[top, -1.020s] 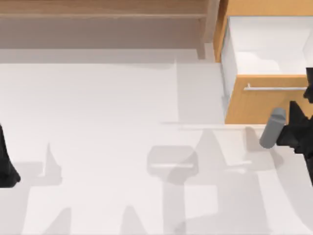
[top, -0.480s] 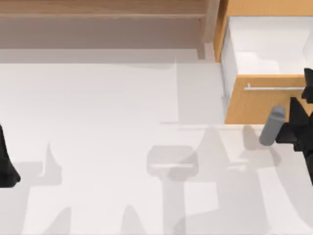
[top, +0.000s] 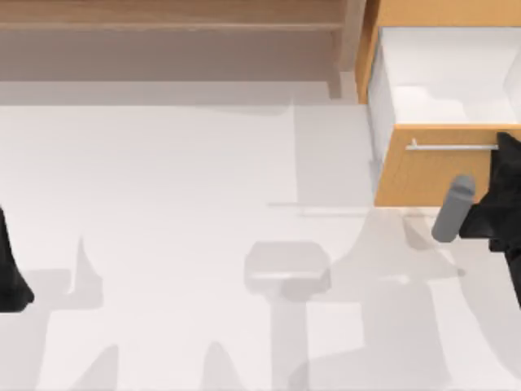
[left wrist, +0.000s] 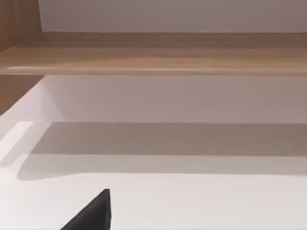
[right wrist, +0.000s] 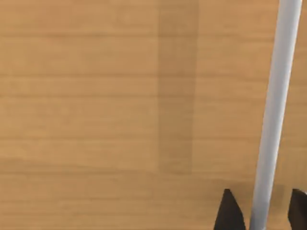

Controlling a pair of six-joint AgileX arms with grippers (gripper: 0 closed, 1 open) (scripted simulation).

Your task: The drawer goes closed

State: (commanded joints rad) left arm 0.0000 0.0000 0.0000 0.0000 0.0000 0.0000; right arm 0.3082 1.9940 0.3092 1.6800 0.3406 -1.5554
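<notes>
While the drawer (top: 444, 98) stands pulled out at the table's (top: 187, 204) far right corner — its white inner walls open to the overhead camera and its orange-tan front panel facing the near edge — the right gripper (top: 498, 167) sits against that panel at the table's right edge. In the right wrist view the two dark fingertips (right wrist: 229, 211) stand apart, one on each side of the thin silver bar handle (right wrist: 273, 115), with the wood front just behind them. The jaws are parted around the bar rather than pressed on it; whether the tips touch the panel cannot be told. A grey cylindrical part of the right arm (top: 453, 210) lies over the table just in front of the drawer's lower edge.

The paler wooden shelf unit (top: 171, 32) runs along the table's far edge, beside the drawer. The left arm (top: 10, 269) is parked at the left edge, near the front — its gripper's opening cannot be told.
</notes>
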